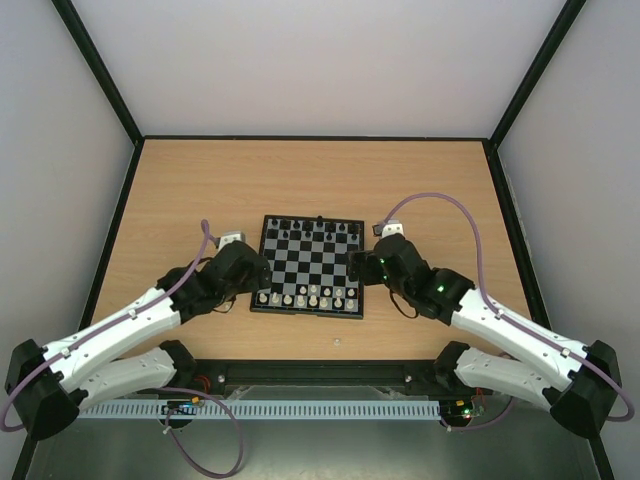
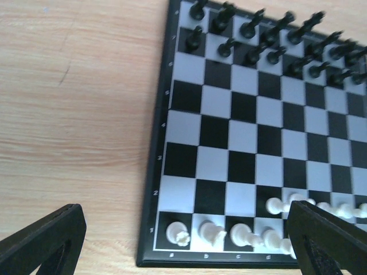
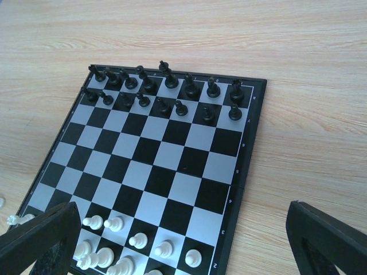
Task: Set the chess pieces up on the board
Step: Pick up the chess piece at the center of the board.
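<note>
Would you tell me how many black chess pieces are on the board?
16 black chess pieces: eight in the far row of the board, eight in the next row; none seems hidden.

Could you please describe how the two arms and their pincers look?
Both the left arm and the right arm have white shells, black joints and black bases. A thin purple cable loops along each one. Small green lights glow on the right arm. The left pincer and right pincer are black, with two broad, flat fingers each.
</note>
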